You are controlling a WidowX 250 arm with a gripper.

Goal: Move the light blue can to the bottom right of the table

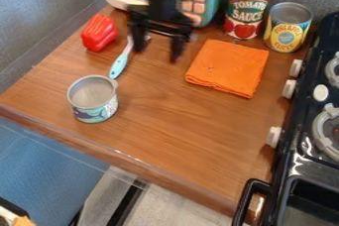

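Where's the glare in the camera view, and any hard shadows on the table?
Camera view: bright glints on the glossy black stove, small highlights along the front edge of the table, shiny spots on the red pepper; the light blue can has no strong glare; shadows on the wood look soft.

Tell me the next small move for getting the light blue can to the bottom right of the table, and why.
Probably ease the open claw toward the front left until it hangs over the light blue can: the can stands upright near the table's left front edge, while the claw is farther back, above the blue-handled brush.
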